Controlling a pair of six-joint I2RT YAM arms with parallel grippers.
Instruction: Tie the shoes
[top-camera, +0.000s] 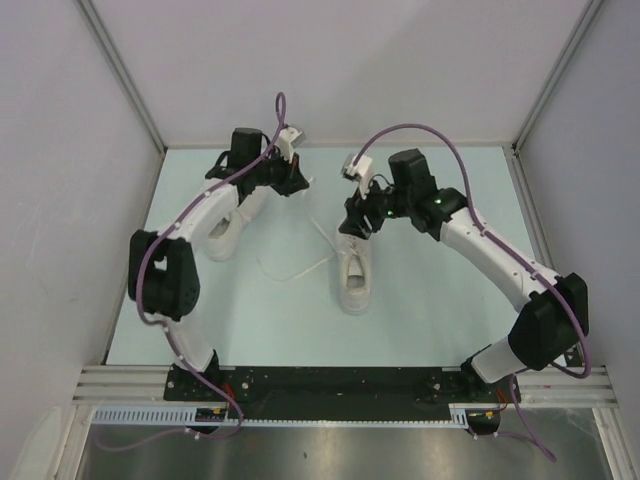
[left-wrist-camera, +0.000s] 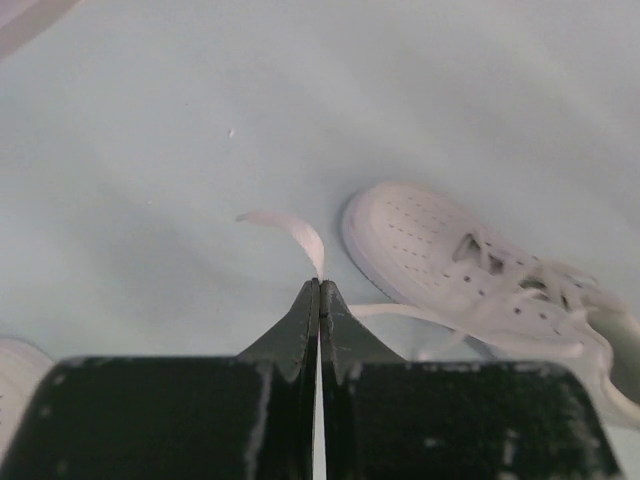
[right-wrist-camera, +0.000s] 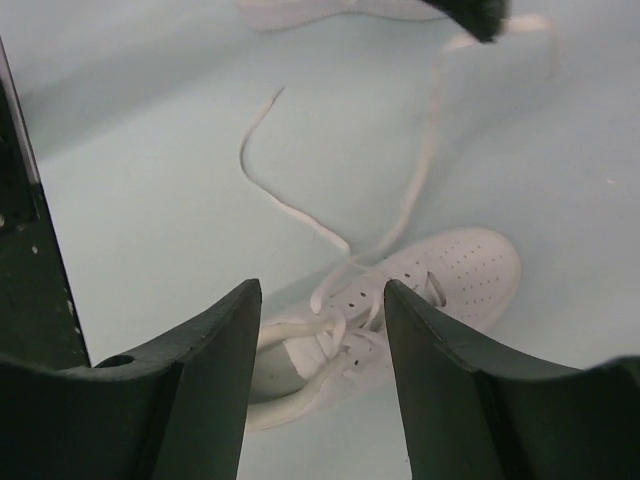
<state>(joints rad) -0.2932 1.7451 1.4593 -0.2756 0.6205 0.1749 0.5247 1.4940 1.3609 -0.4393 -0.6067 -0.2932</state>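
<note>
Logged left gripper (left-wrist-camera: 320, 287) clenched, fingers pressed flat together on the end of the held lace (left-wrist-camera: 298, 232), with a short tongue of it curling out past the tips. Traced that lace back to the middle shoe (top-camera: 356, 272): in the right wrist view, seen rising from the eyelets to dark fingertips at the top edge. Judged it drawn up and a little to the left to keep one strand clear of the shoe and lightly stretched. Recorded right gripper (right-wrist-camera: 322, 295) released, jaws standing apart with nothing between them, hanging well above the toe end of the same shoe. Judged it placed there to reach down for the other strand. Listed the loose lace (right-wrist-camera: 262, 165) lying slack in a long curve on the table (top-camera: 420, 310), to the left of the middle shoe and touched by neither gripper. Found no knot or bow on the middle shoe, which sat upright near the table's centre, its toe apparently toward the far edge. Entered second shoe (top-camera: 224, 236) at the left, partly hidden under the left arm and well apart from the first; could not make out the state of its laces. Judged the tying barely begun, with both strands of the first shoe needed in hand before any crossing.
</note>
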